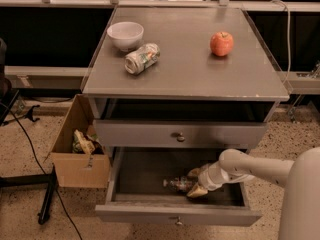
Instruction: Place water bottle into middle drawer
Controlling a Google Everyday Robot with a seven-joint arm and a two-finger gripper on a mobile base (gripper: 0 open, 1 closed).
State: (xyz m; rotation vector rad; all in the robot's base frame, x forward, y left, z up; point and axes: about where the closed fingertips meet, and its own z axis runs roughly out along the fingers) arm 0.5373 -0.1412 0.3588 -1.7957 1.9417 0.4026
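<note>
The middle drawer [175, 214] is pulled open at the bottom of the grey cabinet, showing its dark bottom and a small round knob. The water bottle [177, 184] lies on its side inside the drawer, near the front, cap end pointing left. My gripper [196, 182] reaches into the drawer from the right, its tan fingers [197, 191] on either side of the bottle's right end. My white arm [260, 169] comes in from the right edge.
A closed grey drawer front [179, 134] sits above. On the cabinet top stand a white bowl [125, 35], a silver can [142, 58] lying on its side and a red apple [221, 43]. A cardboard box [77, 146] with wrappers stands on the floor at left.
</note>
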